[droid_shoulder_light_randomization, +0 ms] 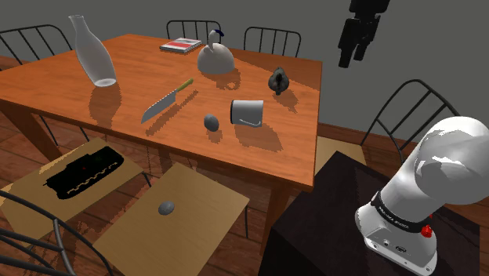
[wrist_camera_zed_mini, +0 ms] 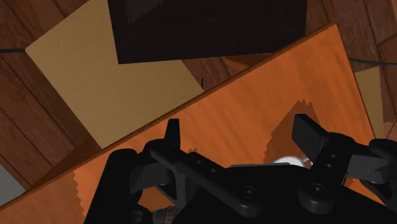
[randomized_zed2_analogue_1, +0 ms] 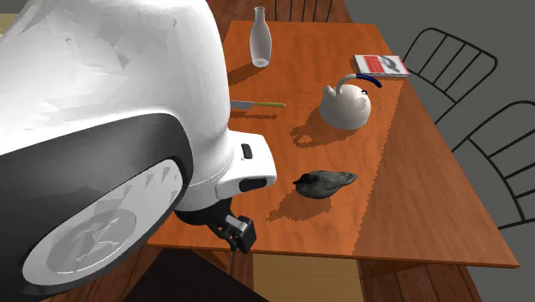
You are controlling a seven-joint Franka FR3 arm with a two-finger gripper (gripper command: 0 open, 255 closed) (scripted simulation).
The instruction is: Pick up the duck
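wooden table (droid_shoulder_light_randomization: 47, 90) holds the dark duck (droid_shoulder_light_randomization: 279, 80) (claw (droid_shoulder_light_randomization: 353, 56) hovers high, spread apart).

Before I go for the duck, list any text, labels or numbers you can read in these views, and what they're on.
No text can be read clearly.
Black band round the arm's base: small white lettering, too blurred to read.
Book cover: red and white patches, no legible words.
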